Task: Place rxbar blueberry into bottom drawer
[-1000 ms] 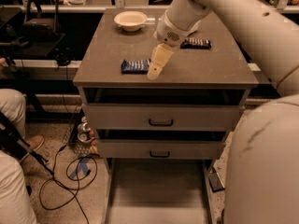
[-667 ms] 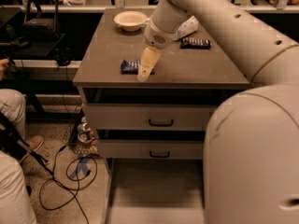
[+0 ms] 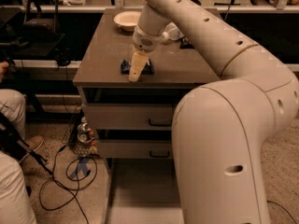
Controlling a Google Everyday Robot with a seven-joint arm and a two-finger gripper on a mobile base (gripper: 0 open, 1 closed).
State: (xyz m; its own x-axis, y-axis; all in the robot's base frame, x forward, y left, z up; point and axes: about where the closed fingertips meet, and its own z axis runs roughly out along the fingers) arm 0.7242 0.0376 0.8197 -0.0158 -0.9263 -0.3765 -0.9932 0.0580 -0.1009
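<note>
The rxbar blueberry [image 3: 125, 66] lies flat on the cabinet top [image 3: 105, 45] near its front edge, a dark blue wrapper partly hidden by my gripper. My gripper [image 3: 136, 73] hangs over the bar's middle with its cream tip pointing down at the front edge. The bottom drawer [image 3: 140, 190] is pulled out at floor level below the two handled drawers, its floor bare; my arm covers its right part.
A white bowl [image 3: 128, 20] stands at the back of the cabinet top. A dark wrapped bar [image 3: 186, 43] lies at the back right, mostly behind my arm. A person's legs [image 3: 11, 139] and cables [image 3: 70, 181] are at the left on the floor.
My arm has swung left across the cabinet top and the gripper now sits over the blue bar. My arm fills more of the right side.
</note>
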